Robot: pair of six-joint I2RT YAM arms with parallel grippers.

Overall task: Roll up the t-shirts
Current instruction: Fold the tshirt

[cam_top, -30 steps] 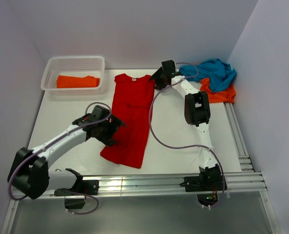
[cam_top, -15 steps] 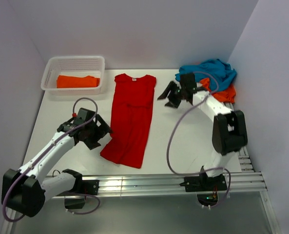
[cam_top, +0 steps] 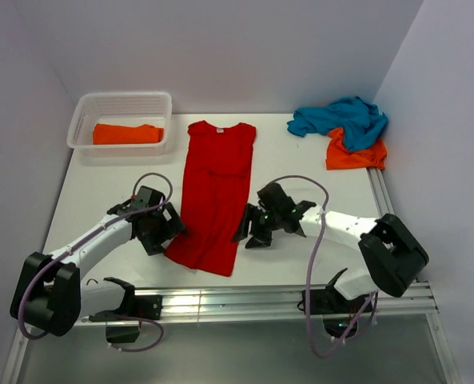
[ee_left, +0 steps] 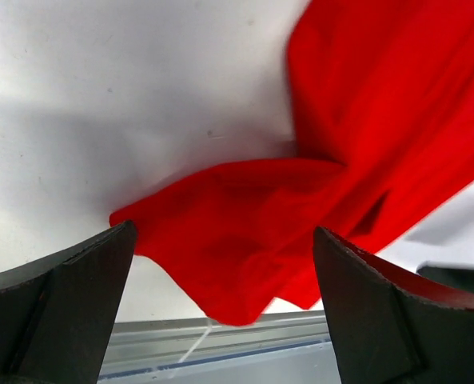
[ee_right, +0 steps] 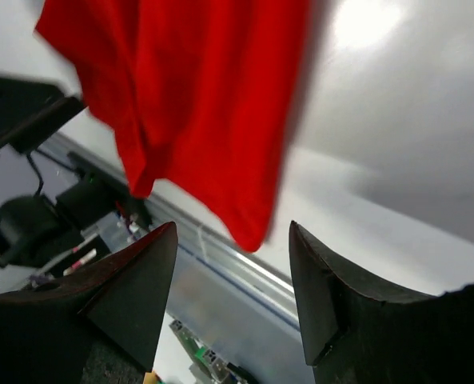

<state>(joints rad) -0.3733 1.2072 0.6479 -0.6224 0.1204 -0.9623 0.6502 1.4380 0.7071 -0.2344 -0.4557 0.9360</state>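
A bright red t-shirt (cam_top: 215,190) lies folded into a long strip on the table, collar at the far end. My left gripper (cam_top: 171,232) is open at the left side of its near hem, which shows between the open jaws in the left wrist view (ee_left: 244,232). My right gripper (cam_top: 244,234) is open at the right side of the same hem, with the red cloth (ee_right: 197,104) ahead of it. An orange t-shirt (cam_top: 126,134) lies in the basket. A teal t-shirt (cam_top: 340,118) and another orange t-shirt (cam_top: 355,152) are heaped at the far right.
A white lattice basket (cam_top: 123,106) stands at the far left corner. An aluminium rail (cam_top: 244,300) runs along the near table edge, and another rail (cam_top: 388,216) along the right edge. Purple walls close in on three sides.
My right gripper has swung from the shirt's far right corner down to the right of its near hem. My left gripper has shifted a little down to the hem's left side.
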